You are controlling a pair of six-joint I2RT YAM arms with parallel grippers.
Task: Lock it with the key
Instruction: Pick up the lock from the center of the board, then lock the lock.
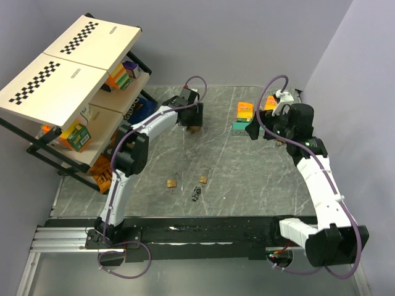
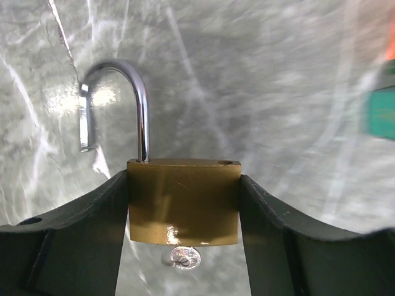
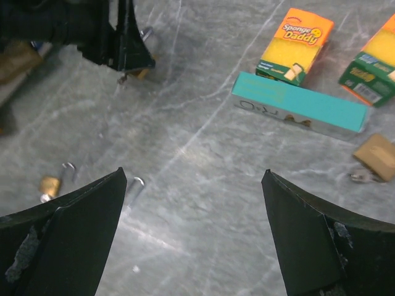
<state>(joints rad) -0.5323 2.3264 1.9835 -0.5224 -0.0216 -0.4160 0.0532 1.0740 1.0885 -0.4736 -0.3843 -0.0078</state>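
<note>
The shelf rack [image 1: 102, 117] at the counter's left edge holds small cartons [image 1: 75, 135] on its tiers. Near the middle of the far edge, the left gripper [image 1: 194, 123] clamps a brass padlock [image 2: 183, 200] by its sides, with the shackle swung open. The right gripper [image 3: 194, 176] hangs spread wide and holds nothing, towards the far right corner. The key [image 1: 196, 195] sits in the keyhole at the bottom of the padlock in the left gripper.
</note>
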